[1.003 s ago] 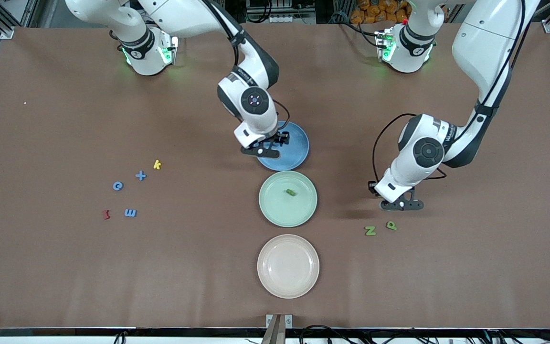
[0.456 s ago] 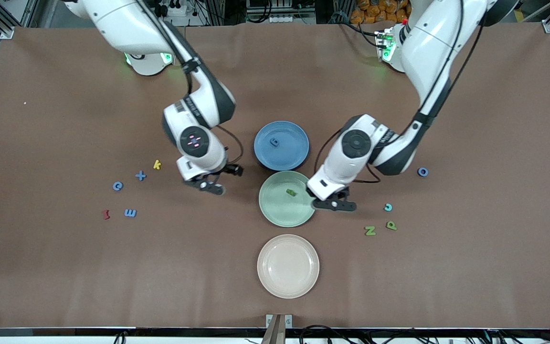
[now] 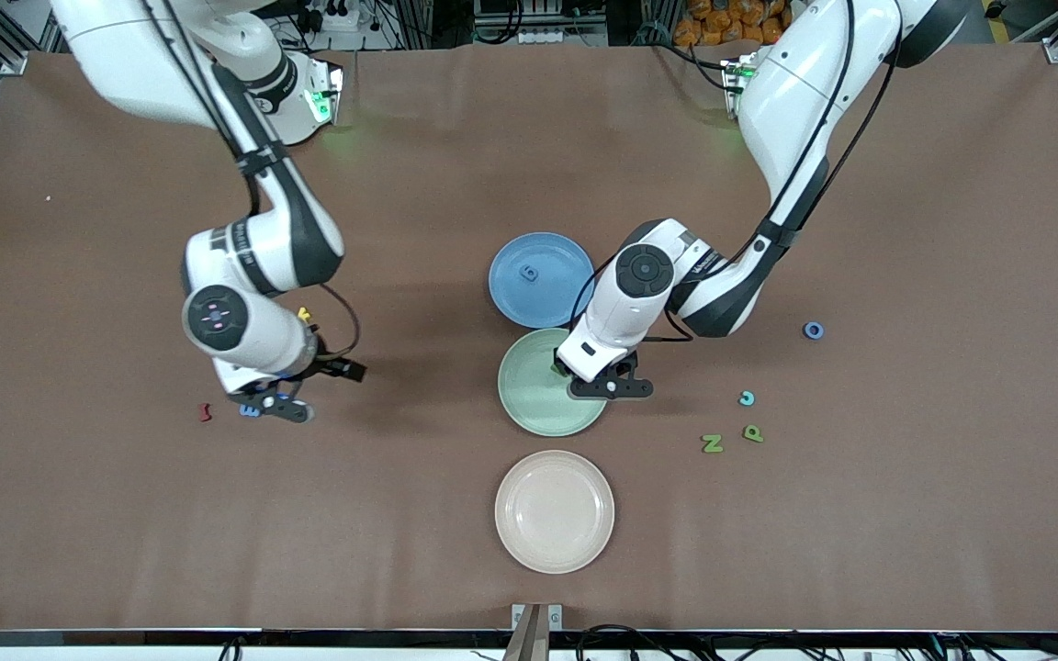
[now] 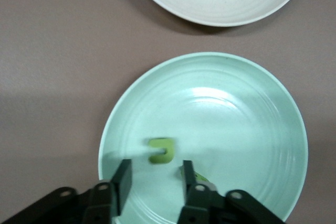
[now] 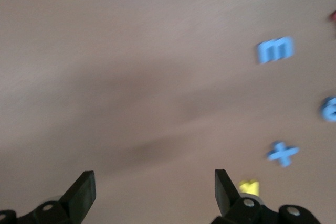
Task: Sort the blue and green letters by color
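Over the green plate [image 3: 529, 404] the left claw [image 4: 153, 179] hangs parted, a green letter [image 4: 160, 150] lying loose just past its tips. The right claw [image 3: 274, 404], spread wide and empty, hovers by the yellow k, nearest it.

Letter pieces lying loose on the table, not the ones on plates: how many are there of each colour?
Blue: 5 (o, pale c, m, plus, second c)
Green: 2 (z, p)
Yellow: 1 (k)
Dark red: 1 (squiggle)
Total: 9
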### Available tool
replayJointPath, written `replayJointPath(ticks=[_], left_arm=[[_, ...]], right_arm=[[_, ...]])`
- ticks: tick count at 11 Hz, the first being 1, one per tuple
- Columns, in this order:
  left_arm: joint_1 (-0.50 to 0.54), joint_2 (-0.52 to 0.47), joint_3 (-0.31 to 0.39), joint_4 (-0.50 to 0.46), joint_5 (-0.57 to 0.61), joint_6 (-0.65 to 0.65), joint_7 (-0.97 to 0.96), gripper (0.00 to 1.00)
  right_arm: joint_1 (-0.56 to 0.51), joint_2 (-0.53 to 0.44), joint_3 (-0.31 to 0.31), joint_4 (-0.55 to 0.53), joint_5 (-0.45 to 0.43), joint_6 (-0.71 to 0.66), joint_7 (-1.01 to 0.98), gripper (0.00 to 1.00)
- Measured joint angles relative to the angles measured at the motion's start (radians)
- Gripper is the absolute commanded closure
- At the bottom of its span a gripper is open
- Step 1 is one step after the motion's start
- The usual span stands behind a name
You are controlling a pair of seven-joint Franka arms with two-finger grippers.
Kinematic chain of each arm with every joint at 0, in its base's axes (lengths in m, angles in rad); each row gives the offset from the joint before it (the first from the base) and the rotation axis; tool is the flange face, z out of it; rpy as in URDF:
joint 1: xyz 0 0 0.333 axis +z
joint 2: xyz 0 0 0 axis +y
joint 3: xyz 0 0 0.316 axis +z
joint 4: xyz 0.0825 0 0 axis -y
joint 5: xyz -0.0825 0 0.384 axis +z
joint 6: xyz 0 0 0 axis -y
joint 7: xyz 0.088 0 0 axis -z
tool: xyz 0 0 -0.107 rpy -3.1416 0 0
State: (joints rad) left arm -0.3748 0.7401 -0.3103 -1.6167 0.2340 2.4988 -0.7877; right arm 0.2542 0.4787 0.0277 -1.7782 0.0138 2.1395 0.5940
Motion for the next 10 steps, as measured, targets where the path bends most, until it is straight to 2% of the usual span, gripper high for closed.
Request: replayJointPath(ticks=[2, 4, 6, 10], left_arm=[[-0.018, 0.006, 0.001, 0.014, 0.000, 0.000, -0.044, 0.00], [-0.021, 0.006, 0.005, 0.036, 0.000, 0.000, -0.041, 0.00], [0.010, 0.006, 0.022, 0.051, 0.002, 0.000, 0.082, 0.00], [0.160, 0.013, 0.038, 0.063, 0.002, 0.000, 0.405, 0.00]], right_arm=[[-0.078, 0.003, -0.001, -0.005, -0.038, 0.004, -0.080, 0.00], [-0.139, 0.008, -0.002, -0.017, -0.047, 0.036, -0.253, 0.00], [-0.186, 0.025, -0.002, -0.026, -0.048, 0.101, -0.345, 0.00], [-0.246, 0.056, -0.002, -0.086, -0.050, 0.234, -0.370, 0.00]])
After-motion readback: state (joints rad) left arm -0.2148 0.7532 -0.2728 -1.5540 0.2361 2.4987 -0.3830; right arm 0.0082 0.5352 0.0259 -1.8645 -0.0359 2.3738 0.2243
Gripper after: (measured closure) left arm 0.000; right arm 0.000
